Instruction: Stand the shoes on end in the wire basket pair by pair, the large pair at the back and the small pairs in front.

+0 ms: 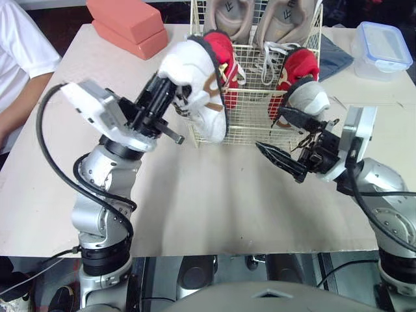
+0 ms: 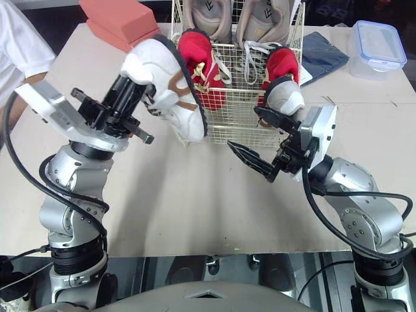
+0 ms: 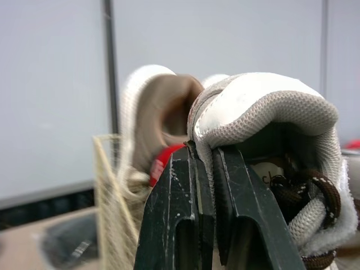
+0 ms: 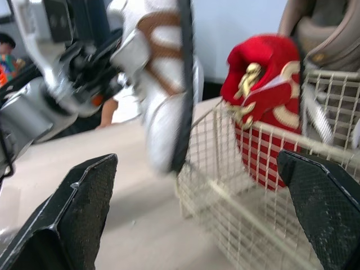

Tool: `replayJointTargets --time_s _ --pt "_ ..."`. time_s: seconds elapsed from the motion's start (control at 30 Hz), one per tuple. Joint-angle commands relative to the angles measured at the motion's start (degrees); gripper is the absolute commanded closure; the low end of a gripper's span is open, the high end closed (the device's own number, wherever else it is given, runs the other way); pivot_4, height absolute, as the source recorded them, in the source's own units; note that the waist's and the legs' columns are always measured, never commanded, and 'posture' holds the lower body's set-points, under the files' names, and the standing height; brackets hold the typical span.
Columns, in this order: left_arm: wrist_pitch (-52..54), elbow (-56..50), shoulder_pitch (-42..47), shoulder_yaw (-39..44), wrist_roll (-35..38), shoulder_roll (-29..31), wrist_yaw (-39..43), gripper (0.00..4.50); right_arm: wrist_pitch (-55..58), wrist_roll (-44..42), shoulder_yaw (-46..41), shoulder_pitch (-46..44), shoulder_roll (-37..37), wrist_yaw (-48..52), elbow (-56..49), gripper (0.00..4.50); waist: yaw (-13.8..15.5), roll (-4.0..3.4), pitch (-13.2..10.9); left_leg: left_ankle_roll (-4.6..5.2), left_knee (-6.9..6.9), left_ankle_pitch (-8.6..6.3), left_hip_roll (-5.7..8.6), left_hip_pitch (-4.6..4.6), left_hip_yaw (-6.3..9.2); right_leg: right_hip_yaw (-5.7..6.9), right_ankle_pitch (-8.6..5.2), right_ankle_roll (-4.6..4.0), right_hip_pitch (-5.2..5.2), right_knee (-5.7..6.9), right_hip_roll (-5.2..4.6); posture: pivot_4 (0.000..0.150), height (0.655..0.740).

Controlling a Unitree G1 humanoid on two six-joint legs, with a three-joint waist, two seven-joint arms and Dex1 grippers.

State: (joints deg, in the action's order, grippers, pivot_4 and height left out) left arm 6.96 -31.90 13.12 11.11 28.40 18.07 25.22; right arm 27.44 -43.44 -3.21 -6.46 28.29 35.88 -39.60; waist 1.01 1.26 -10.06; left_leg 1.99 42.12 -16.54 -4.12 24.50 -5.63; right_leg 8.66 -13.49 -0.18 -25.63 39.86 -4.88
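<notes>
**One white shoe in the left gripper, at the basket's front left corner**

Two large shoes (image 1: 231, 16) stand on end at the back of the basket (image 1: 253, 114), and two red shoes (image 1: 224, 62) stand in front of them, one on each side. The basket sits on the far half of the table (image 1: 208, 201).

We see the left gripper (image 3: 203, 154) closed tight on the collar of a white shoe (image 1: 198, 91), with one finger inside the opening and one outside. The shoe hangs from it toe down. Its black-edged sole is turned toward the basket, and its heel is level with the left red shoe. It is outside the wire at the front left corner. The toe is close to the front wall, but we cannot tell whether it touches.

The right gripper (image 2: 263, 140) is spread wide and holds nothing. It hovers just in front of the basket's right front corner, with its fingers pointing toward the white shoe. Just above its upper finger is a second white shoe (image 1: 311, 96), in front of the right red shoe. It seems to stand inside the corner, though the wire there is hard to read.
</notes>
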Motion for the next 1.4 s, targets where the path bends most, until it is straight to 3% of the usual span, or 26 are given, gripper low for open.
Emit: replayJointTargets --time_s 0.03,0.4,0.7,0.73,0.8,1.0,1.2,1.4 --pt "-6.0 0.3 1.4 -1.2 -6.0 -2.5 -3.6 4.50 -1.9 -0.3 -1.2 1.2 0.4 0.1 -3.7 0.02 0.0 0.01 0.0 0.00 0.00 0.00 0.00 0.00 0.01 0.01 0.00 0.00 0.00 0.00 0.01 0.150 0.6860" --pt "-13.6 5.5 -0.2 -7.5 -18.4 -6.7 -7.4 4.50 -2.5 1.0 -0.2 2.2 -0.3 -2.5 -4.9 0.02 0.0 0.01 0.0 0.02 0.00 -0.01 -0.01 0.01 0.03 0.03 -0.01 0.01 -0.01 0.00 0.02 0.150 0.6860" --pt "-6.3 4.0 -8.3 -9.6 -15.1 -5.2 -5.5 4.50 -4.4 3.4 0.1 3.6 -0.8 -2.9 -4.7 0.02 -0.2 -0.02 0.0 0.23 -0.01 -0.14 -0.04 -0.01 0.02 0.01 -0.10 0.17 -0.02 0.00 0.01 0.150 0.6860" --pt "-5.4 3.8 -9.3 -9.4 -13.3 -5.0 -4.7 3.54 -4.8 3.7 0.2 3.8 -0.9 -2.9 -4.6 0.00 -0.2 -0.03 0.0 0.24 -0.01 -0.14 -0.04 -0.02 0.02 0.00 -0.11 0.17 -0.02 0.00 0.01 0.150 0.6860" --pt "-4.2 3.4 -10.7 -8.9 -10.6 -4.6 -3.6 2.93 -5.3 4.2 0.3 4.0 -1.0 -2.8 -4.5 0.00 -0.2 -0.04 0.0 0.24 -0.01 -0.14 -0.04 -0.03 0.01 0.00 -0.11 0.17 -0.02 0.00 0.01 0.150 0.6860" --pt "-1.1 2.4 -12.2 -8.0 -2.9 -3.4 0.4 0.04 -6.6 5.3 0.6 4.5 -1.5 -2.4 -4.2 0.00 0.0 -0.05 0.0 0.26 0.03 -0.15 -0.04 0.02 0.08 0.10 -0.13 0.21 -0.02 0.01 -0.02 0.150 0.6860" --pt "-1.9 1.4 -13.6 -6.4 0.0 -2.3 2.3 0.04 -7.7 5.7 0.9 5.2 -1.7 -1.7 -3.9 0.00 -0.1 -0.05 0.0 0.26 0.03 -0.15 -0.04 0.02 0.08 0.08 -0.14 0.21 -0.02 0.02 0.00 0.150 0.6860" --pt "-5.3 0.0 -21.5 -4.0 2.8 0.0 8.2 0.04 -9.5 6.1 0.3 8.6 -1.0 0.8 -3.3 0.00 -0.2 -0.07 0.0 0.26 0.03 -0.16 -0.05 0.01 0.06 0.06 -0.14 0.21 -0.03 0.01 -0.01 0.150 0.6860"
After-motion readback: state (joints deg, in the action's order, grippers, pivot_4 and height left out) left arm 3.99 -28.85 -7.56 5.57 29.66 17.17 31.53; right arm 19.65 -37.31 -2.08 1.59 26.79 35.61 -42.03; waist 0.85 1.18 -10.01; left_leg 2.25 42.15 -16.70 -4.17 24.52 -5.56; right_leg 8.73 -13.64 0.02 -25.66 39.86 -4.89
